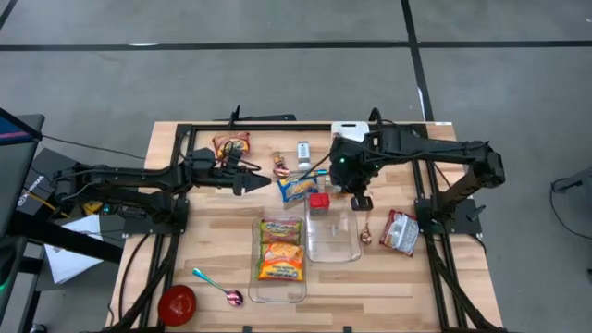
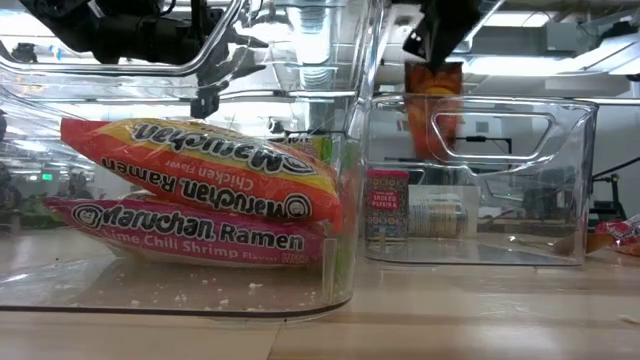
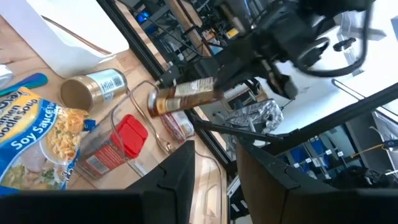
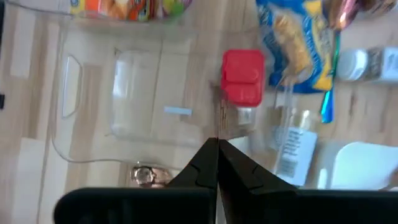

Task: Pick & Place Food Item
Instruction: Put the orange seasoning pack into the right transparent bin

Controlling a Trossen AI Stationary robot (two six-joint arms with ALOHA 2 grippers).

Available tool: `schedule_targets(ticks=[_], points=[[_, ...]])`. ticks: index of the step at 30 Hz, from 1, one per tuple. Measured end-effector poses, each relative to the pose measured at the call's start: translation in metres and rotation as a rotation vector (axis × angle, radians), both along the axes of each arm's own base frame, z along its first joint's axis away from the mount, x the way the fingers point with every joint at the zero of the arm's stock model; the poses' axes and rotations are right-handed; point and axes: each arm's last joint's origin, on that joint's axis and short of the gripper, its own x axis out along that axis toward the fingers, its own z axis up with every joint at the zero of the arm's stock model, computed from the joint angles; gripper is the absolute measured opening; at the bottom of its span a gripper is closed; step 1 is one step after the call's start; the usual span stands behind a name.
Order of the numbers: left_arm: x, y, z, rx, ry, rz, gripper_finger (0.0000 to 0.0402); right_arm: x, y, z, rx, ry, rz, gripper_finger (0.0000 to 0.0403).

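Right gripper over the bin, packet ready to drop

My right gripper [image 4: 217, 144] is pinched fully shut on the top edge of a thin brown-orange food packet [image 2: 435, 105], which hangs above the clear plastic bin [image 2: 480, 100] holding the red-lidded jar. To place it well I'd lower inside the walls, clear of the red-lidded spice jar [image 4: 242, 78], then release. The packet's long axis looks vertical, free end down. My left gripper [image 1: 257, 182] waits beside, partly open and empty.

The whole table [image 1: 213, 268] is seen straight down from above. A level, very close look through the ramen bin [image 2: 345, 250] is given at tabletop height. The red-capped jar [image 4: 242, 78] is shared by both wrist views (the right one angled downward, the left nearly level).
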Motion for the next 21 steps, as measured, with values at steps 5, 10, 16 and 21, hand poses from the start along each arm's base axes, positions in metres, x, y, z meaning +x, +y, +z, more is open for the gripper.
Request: schedule_targets(ticks=[5, 10, 16, 21], points=[[0.0, 0.0, 0.0, 0.0, 0.003, -0.002, 0.0112, 0.003, 0.002, -0.015, 0.016, 0.008, -0.025, 0.0], [0.0, 0.0, 0.0, 0.002, 0.003, -0.002, 0.0112, 0.005, 0.003, -0.026, 0.04, 0.007, -0.049, 0.0], [0.0, 0.0, 0.0, 0.018, 0.003, -0.004, 0.0112, 0.006, 0.003, -0.034, 0.047, 0.012, -0.052, 0.0], [0.0, 0.0, 0.0, 0.02, 0.003, -0.004, 0.0112, 0.009, -0.003, -0.033, 0.048, -0.022, -0.074, 0.0]])
